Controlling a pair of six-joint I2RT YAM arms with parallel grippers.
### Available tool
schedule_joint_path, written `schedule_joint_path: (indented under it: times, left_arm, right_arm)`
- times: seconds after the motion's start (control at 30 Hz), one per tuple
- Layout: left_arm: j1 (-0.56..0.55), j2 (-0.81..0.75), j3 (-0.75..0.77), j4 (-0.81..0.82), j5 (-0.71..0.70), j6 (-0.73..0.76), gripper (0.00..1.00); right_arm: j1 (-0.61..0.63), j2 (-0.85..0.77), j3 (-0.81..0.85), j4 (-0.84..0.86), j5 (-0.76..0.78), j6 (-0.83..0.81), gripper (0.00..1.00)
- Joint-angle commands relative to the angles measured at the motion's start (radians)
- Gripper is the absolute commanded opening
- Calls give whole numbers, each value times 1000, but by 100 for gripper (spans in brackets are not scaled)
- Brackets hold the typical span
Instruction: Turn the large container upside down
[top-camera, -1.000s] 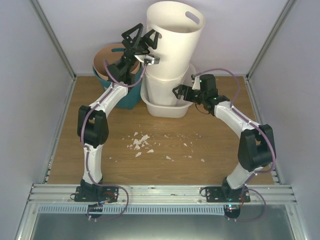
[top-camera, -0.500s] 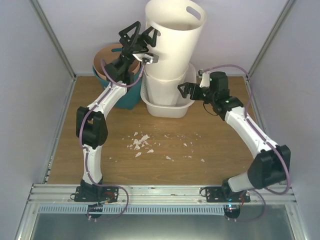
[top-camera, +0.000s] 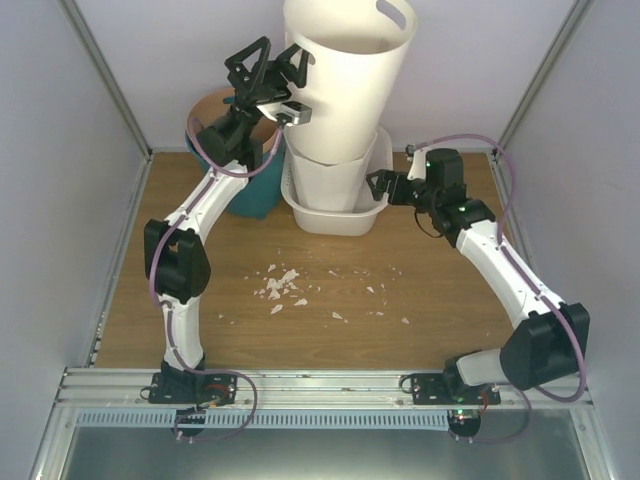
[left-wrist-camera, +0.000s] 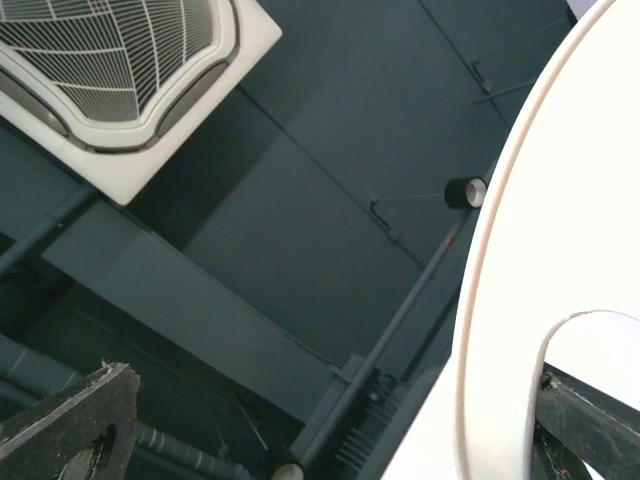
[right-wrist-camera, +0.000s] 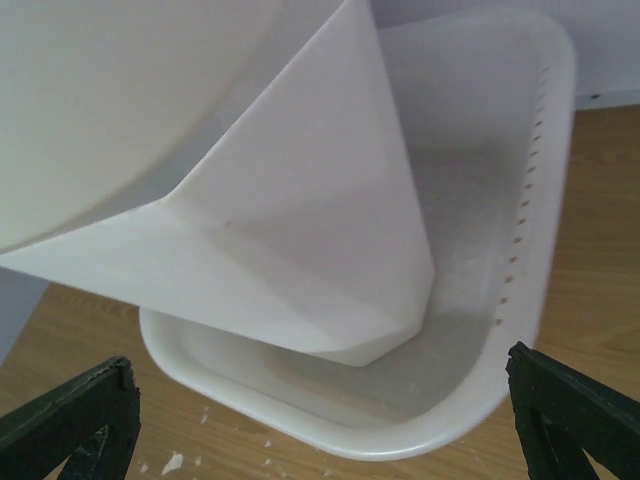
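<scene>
A wide white tub with perforated sides stands upright at the back middle of the table. An octagonal white bin (top-camera: 322, 182) stands in it, and the large container, a tall round white bin (top-camera: 348, 75), sits nested in that, tilted. My left gripper (top-camera: 266, 68) is raised beside the round bin's rim with its jaws spread wide. In the left wrist view (left-wrist-camera: 320, 430) one finger (left-wrist-camera: 590, 420) shows through the bin's handle slot. My right gripper (top-camera: 381, 187) is open and empty at the tub's near right corner. Its wrist view shows the tub's rim (right-wrist-camera: 455, 425) and the octagonal bin (right-wrist-camera: 330, 260).
A teal bucket (top-camera: 243, 193) with a brown inside stands left of the tub, behind my left arm. White crumbs (top-camera: 285, 285) lie on the wooden table in front. Enclosure walls close in left, right and back. A ceiling vent (left-wrist-camera: 120, 80) shows above.
My left arm has risen and the round bin has come up with it. My right arm has stretched out, and its gripper has shifted right toward the tub's right corner.
</scene>
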Motion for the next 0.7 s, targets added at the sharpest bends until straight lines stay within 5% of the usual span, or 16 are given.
schedule_joint_path:
  times: [0.0, 0.43, 0.67]
  left_arm:
    - [-10, -100, 32, 143, -34, 17, 99]
    - [-12, -226, -56, 144, 1, 6, 99]
    - [-24, -365, -211, 146, 31, -28, 99]
  right_arm:
    - [-54, -59, 3, -18, 66, -34, 100]
    - [-334, -102, 88, -84, 64, -125, 100]
    - [-369, -57, 222, -92, 3, -164, 100]
